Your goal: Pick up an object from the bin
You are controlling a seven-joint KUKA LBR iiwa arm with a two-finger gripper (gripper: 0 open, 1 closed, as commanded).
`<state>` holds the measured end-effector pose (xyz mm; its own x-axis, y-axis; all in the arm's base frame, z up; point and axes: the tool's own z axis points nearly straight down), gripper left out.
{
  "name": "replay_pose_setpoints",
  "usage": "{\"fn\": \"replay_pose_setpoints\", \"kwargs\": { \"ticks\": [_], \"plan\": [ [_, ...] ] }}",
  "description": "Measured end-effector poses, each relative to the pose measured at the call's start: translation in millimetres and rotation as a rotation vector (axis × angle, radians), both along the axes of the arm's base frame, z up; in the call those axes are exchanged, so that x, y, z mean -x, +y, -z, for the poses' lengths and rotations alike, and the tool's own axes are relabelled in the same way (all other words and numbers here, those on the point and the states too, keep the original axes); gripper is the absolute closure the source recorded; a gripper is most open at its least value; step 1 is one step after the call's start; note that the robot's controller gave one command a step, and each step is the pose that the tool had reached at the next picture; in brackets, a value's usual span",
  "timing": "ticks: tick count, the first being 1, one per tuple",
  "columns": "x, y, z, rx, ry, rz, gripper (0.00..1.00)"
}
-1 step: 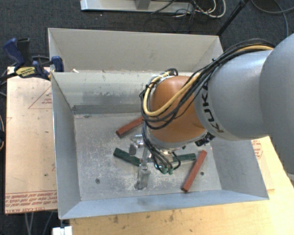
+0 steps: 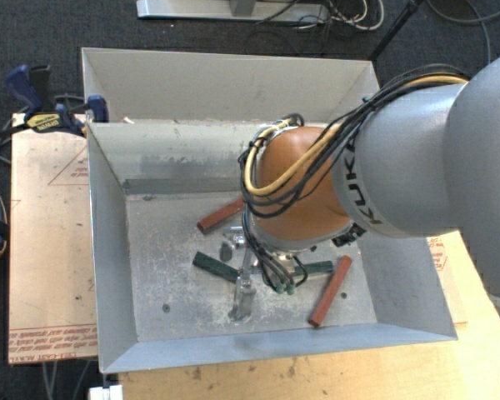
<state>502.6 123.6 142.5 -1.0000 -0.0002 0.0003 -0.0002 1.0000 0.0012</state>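
My gripper reaches down from under the orange dome to the bin floor, front of centre. A dark green flat bar lies just to its left, with the bar's right end close against the gripper. Right of the gripper lies a reddish-brown bar, slanting toward the front wall. A second dark green piece sits between that bar and the gripper, partly hidden by cables.
Another reddish-brown bar lies farther back, left of the dome. The arm and dome cover the bin's middle and right. The left part of the floor is bare metal with scuff marks.
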Motion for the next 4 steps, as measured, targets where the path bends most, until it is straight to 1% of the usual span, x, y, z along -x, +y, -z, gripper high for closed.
{"fn": "replay_pose_setpoints", "kwargs": {
  "ticks": [1,2,3,4],
  "plan": [
    [-15.1,0.6,39.2,-0.003,-0.008,0.187,0.00],
    [-26.9,-3.5,73.9,0.001,0.001,0.279,0.00],
    [-27.3,-1.6,72.7,0.000,-0.001,0.253,0.00],
    [-27.3,-2.5,73.5,0.000,-0.001,0.269,0.00]
  ]
}}
